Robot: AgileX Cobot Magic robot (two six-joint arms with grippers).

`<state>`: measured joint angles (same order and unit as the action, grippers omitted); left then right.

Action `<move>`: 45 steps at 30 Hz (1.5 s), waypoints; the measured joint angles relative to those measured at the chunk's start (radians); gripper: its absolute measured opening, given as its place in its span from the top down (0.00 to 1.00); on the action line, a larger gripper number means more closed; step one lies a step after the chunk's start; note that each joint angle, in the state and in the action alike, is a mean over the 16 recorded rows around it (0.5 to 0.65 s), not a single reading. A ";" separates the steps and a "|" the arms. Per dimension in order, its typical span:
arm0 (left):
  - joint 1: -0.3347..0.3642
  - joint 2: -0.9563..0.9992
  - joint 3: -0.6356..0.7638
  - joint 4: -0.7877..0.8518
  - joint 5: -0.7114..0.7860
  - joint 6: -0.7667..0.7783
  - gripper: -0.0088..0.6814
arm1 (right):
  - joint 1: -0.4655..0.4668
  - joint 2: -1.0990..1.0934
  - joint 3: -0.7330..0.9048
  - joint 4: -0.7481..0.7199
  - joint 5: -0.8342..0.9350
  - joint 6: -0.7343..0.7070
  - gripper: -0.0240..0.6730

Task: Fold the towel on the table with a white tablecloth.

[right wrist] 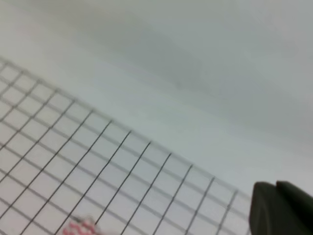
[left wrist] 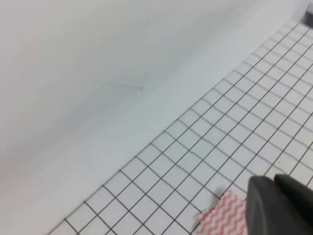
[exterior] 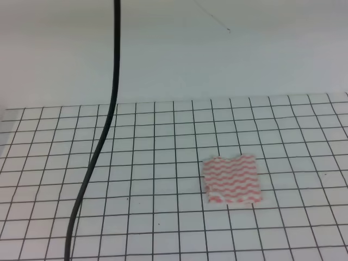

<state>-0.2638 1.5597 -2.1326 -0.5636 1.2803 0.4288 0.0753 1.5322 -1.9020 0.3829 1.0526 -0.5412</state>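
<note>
- On my high view the towel [exterior: 232, 179] lies flat on the table with a white tablecloth [exterior: 163, 163], right of centre: a small squarish cloth, pinkish-red and white wavy stripes, edges slightly uneven.
- I can read no writing or brand on it.
- A black cable [exterior: 103, 136] hangs down at left.
- The left gripper [left wrist: 281, 205] and the right gripper [right wrist: 281, 208] each show only a dark corner in their own wrist views; I cannot tell how their jaws stand.

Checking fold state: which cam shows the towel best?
Exterior high: the whole towel lies flat on the gridded tablecloth, all edges visible. Left wrist catches only one corner beside the left gripper's dark tip. Right wrist shows just a blurred pink sliver at the bottom edge.
</note>
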 joint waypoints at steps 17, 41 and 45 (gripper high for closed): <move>0.000 -0.629 0.732 -0.133 -0.243 0.028 0.99 | -0.015 -0.703 0.644 0.007 -0.326 0.004 0.96; 0.000 -1.017 1.426 -0.586 -0.633 0.257 0.99 | -0.015 -1.095 1.287 0.107 -0.561 -0.019 0.97; 0.000 -1.017 1.426 -0.580 -0.641 0.275 0.99 | -0.015 -1.095 1.294 0.107 -0.537 -0.019 0.97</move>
<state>-0.2638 0.5428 -0.7065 -1.1435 0.6397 0.7034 0.0607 0.4370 -0.6076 0.4896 0.5155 -0.5602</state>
